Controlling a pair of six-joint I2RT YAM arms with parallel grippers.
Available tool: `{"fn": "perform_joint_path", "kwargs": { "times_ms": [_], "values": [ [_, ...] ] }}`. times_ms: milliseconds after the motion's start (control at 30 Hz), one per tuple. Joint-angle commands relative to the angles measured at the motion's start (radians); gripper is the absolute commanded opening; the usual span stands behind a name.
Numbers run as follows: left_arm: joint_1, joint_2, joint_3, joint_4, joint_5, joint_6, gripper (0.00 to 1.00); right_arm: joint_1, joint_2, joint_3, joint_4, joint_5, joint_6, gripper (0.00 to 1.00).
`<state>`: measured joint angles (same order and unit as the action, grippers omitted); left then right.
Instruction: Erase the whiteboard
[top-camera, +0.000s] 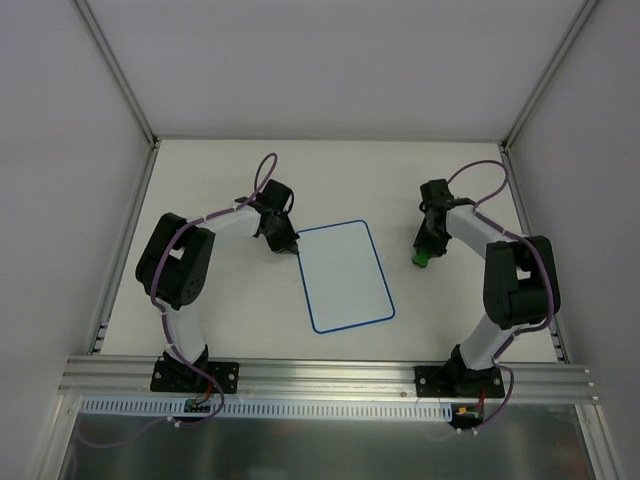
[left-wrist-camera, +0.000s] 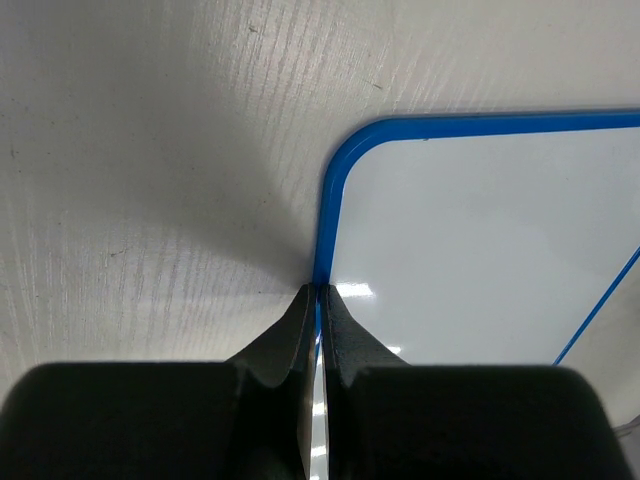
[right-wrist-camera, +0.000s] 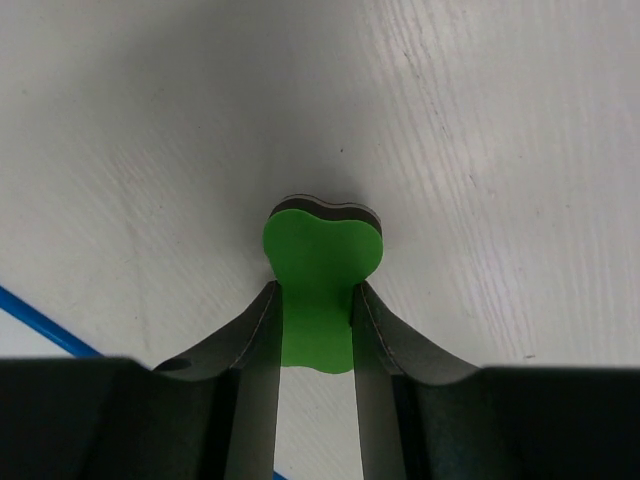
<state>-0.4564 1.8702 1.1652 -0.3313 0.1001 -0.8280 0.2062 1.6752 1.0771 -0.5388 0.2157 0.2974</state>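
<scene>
Two arms, the left arm (top-camera: 176, 268) and the right arm (top-camera: 517, 288), rose from the overhead view's bottom edge. One whiteboard (top-camera: 346, 276) lay flat at centre. The left gripper (top-camera: 291, 246), pinched shut, touched the board's upper-left border. Right of centre, the right gripper (top-camera: 423, 256) clamped one green eraser (top-camera: 421, 260). Only the right wrist view showed the eraser's dark backing layer.

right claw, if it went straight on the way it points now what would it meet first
Probably the bare table, with the green eraser it grips touching first. The right claw points down beside the whiteboard, not over it; the gap is unclear.
</scene>
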Motion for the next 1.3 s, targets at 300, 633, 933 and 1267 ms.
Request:
{"fn": "perform_joint_path", "kwargs": {
  "times_ms": [300, 633, 933, 1267],
  "values": [
    [0.012, -0.002, 0.005, -0.083, -0.051, 0.046, 0.05, -0.024, 0.032, 0.012, 0.039, -0.050, -0.024, 0.55],
    [0.013, -0.134, 0.010, -0.089, -0.094, 0.113, 0.40, -0.051, -0.204, 0.024, -0.015, -0.022, -0.079, 0.99],
    [0.013, -0.380, 0.118, -0.184, -0.194, 0.355, 0.99, -0.110, -0.494, 0.216, -0.112, 0.033, -0.285, 0.99],
    [0.019, -0.704, 0.335, -0.282, -0.431, 0.674, 0.99, -0.122, -0.675, 0.489, -0.156, 0.054, -0.535, 0.99]
  ]
}}
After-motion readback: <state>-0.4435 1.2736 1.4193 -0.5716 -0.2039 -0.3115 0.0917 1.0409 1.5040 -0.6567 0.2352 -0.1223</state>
